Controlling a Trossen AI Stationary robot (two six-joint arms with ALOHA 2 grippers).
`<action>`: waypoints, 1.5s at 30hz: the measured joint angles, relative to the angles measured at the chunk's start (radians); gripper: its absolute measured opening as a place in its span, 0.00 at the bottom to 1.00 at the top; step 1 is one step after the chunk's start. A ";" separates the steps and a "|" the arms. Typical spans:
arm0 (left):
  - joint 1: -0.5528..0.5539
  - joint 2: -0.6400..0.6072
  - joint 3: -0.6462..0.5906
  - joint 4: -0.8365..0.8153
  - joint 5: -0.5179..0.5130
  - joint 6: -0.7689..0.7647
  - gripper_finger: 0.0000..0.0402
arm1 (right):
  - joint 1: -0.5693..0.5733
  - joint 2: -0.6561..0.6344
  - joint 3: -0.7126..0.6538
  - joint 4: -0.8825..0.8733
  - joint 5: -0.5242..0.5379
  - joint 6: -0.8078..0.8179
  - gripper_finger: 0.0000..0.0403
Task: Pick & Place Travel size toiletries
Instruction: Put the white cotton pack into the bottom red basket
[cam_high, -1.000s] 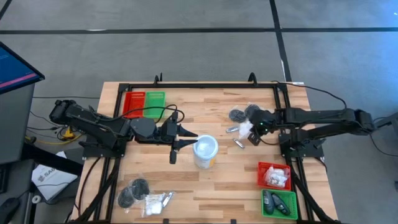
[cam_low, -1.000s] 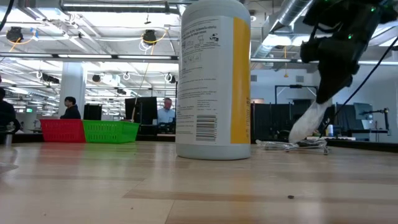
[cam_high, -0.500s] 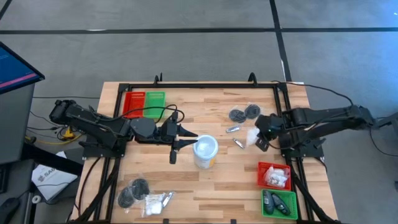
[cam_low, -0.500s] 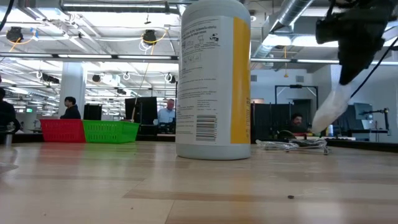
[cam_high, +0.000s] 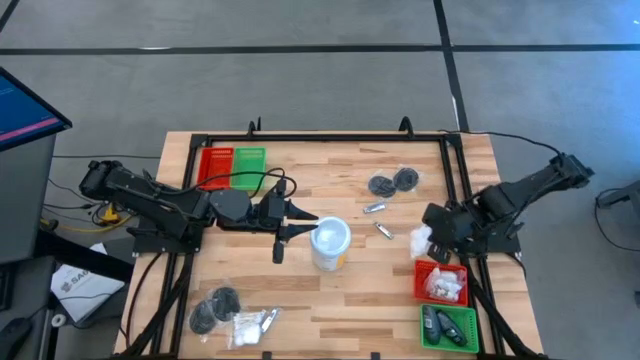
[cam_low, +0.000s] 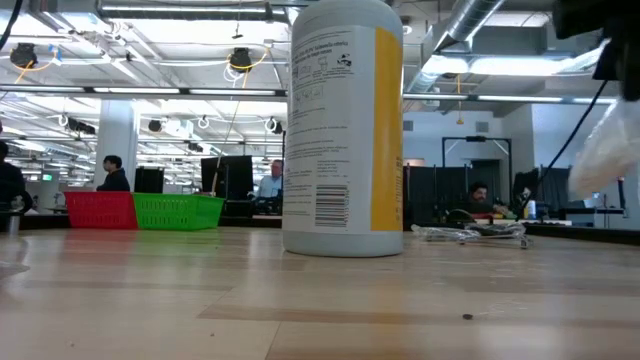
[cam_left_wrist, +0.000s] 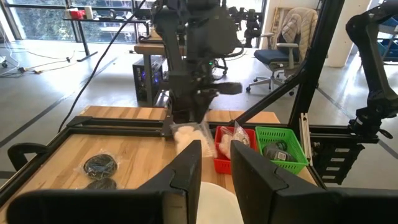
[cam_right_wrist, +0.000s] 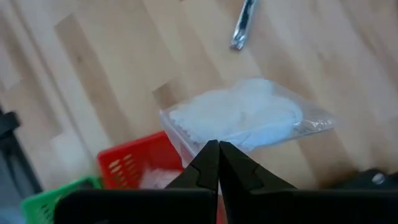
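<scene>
Our right gripper (cam_right_wrist: 217, 146) has its fingers pinched fully together on the edge of a white sachet (cam_right_wrist: 239, 118), hanging above the bench (cam_high: 300, 300) just beside the red tray (cam_high: 428, 270) on the right. The sachet looks light, soft and crinkly; it dangles and will flop, so an edge pinch seems right, though it could be slippery. Two small metal nail clippers and dark round pieces (cam_high: 392, 182) lie near on the bench. More pieces sit at the near left corner (cam_high: 232, 318). Our left gripper (cam_left_wrist: 214, 171) waits by the white cup (cam_high: 331, 243), fingers a little apart, holding nothing. Clippers are stiff; take them mid-length.
</scene>
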 joint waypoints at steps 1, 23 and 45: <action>0.000 0.000 0.000 0.000 0.000 0.000 0.19 | 0.027 0.000 0.005 -0.002 0.000 0.027 0.00; 0.000 0.000 0.000 0.001 0.000 0.000 0.19 | 0.491 0.081 0.046 0.128 -0.002 0.427 0.00; 0.000 0.000 0.000 0.000 0.000 0.000 0.19 | 0.493 0.171 0.045 0.017 -0.002 0.480 0.00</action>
